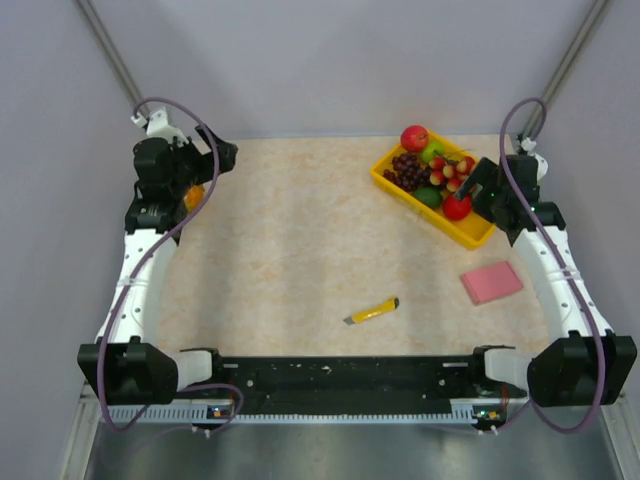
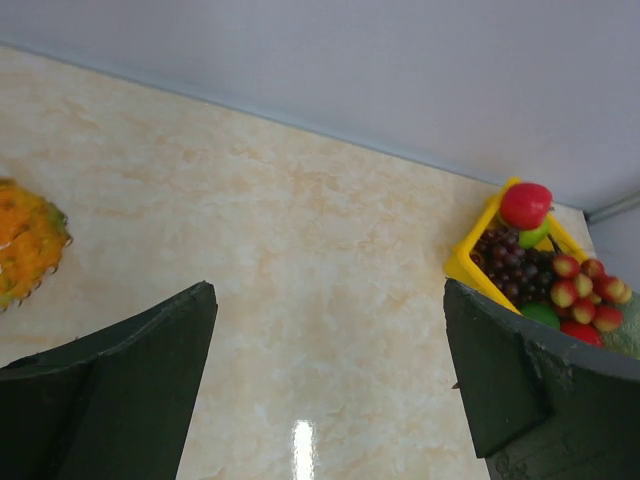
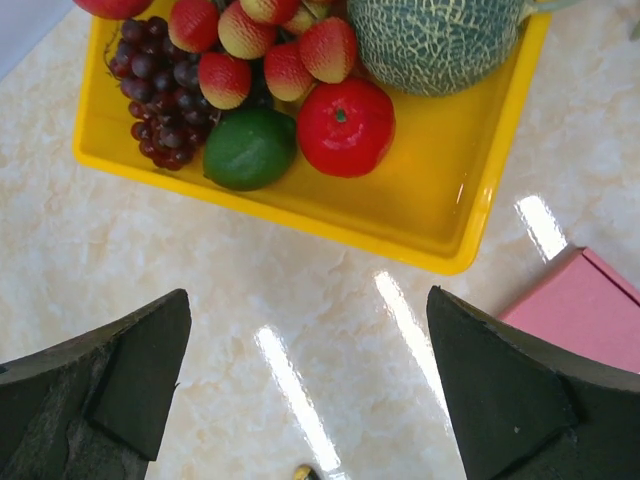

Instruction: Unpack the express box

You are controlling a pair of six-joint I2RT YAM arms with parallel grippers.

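While right claw (image 3: 308, 320) gapes by tray (image 3: 450, 195), express box (image 3: 590, 310) nearby, untouched

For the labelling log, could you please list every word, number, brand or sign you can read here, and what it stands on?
None: no text is readable in any view.
The pink express box: plain faces, no print.
The yellow utility knife and the yellow fruit tray: no marking visible.
The orange packet: a pattern shows, too blurred to tell whether it is print.

Overhead view, wrist close-ups, tray (image 1: 473, 233) shared
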